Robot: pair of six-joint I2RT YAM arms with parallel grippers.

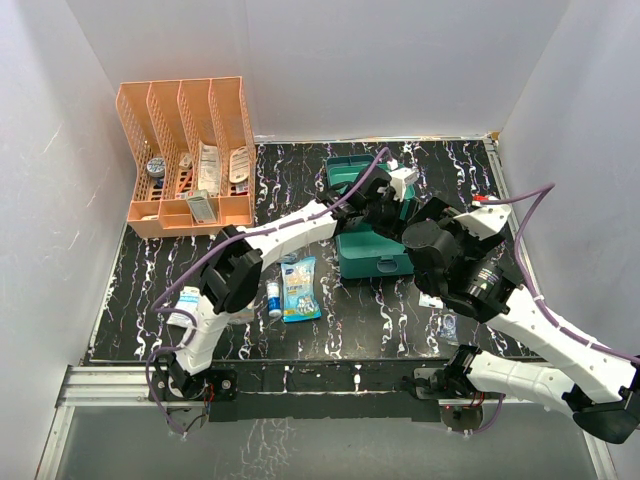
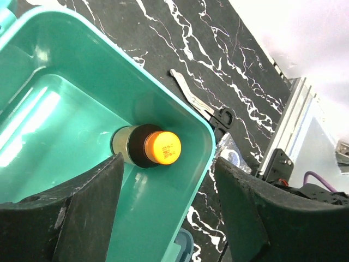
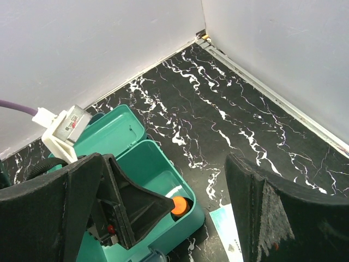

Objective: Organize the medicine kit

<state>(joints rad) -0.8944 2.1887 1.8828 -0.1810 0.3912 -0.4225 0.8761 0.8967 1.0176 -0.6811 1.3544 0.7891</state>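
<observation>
Probably light, stiff, slick plastic: kit [image 2: 65, 120] best gripped at rim. In kit's corner, bottle [image 2: 147, 146] standing. Over kit, left fingers [image 2: 82, 213] spread, empty; right fingers [image 3: 283, 213] likewise.

In the top view, much of the medicine kit [image 1: 372, 258] at frame centre is covered by the left arm [image 1: 300, 222] and the right arm [image 1: 452, 262], and the items in the orange rack [image 1: 175, 226] at upper left are too small to be named. In the left wrist view, the print on the orange-capped bottle [image 2: 148, 146] cannot be read, and a metal tool [image 2: 188, 91] is partly hidden behind the kit's rim. In the right wrist view, a white packet [image 3: 223, 226] is cut by the bottom edge.
</observation>
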